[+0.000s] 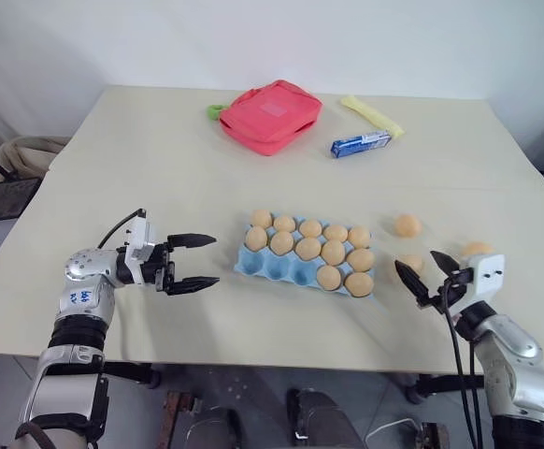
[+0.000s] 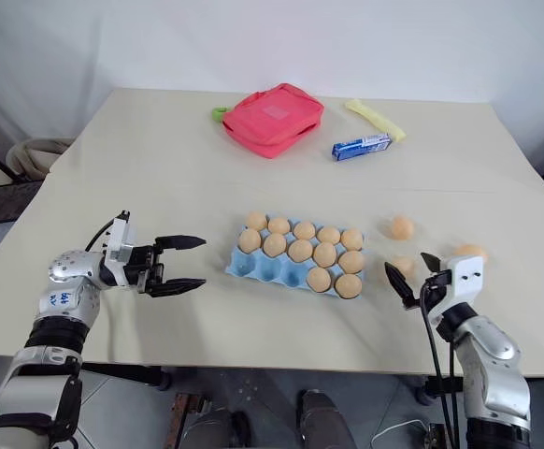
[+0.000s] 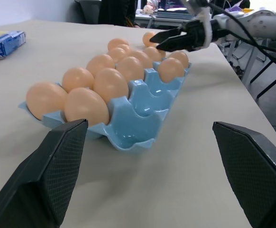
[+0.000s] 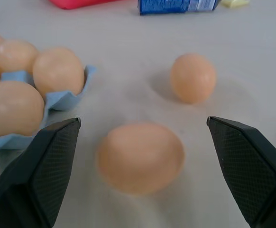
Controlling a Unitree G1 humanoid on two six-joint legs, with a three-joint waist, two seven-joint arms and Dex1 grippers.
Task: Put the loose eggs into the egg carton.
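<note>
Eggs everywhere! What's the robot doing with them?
It is putting loose eggs into the blue egg carton, which already holds twelve, with empty cups left along its near side. Three eggs lie on the table to the carton's right. The right gripper is open around the nearest egg without gripping it yet. The left gripper is open too, empty, hovering on the carton's other side.

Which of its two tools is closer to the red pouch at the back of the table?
Left. The left tool is in front of the red pouch, off to its left; the right tool sits farther, near the loose eggs.
</note>
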